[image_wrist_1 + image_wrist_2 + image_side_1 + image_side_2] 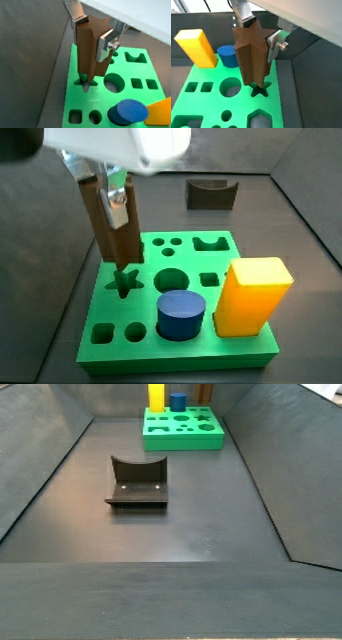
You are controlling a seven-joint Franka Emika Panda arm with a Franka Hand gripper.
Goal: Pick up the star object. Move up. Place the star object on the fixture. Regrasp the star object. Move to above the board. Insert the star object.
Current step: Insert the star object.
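Note:
My gripper (92,37) is shut on the brown star object (90,50), a tall star-shaped prism held upright between the silver fingers (105,46). It also shows in a wrist view (252,57) and a side view (110,223). Its lower end hangs just over the star-shaped hole (126,281) in the green board (174,343), at the board's left side; the hole shows beneath it in both wrist views (258,91). I cannot tell whether the tip touches the hole. In a side view the board (181,439) lies far back and the gripper is out of frame.
A yellow block (254,293) and a blue cylinder (181,315) stand in the board to the right of the star hole. The dark fixture (136,482) stands on the floor apart from the board, also in a side view (210,193). Dark bin walls surround everything.

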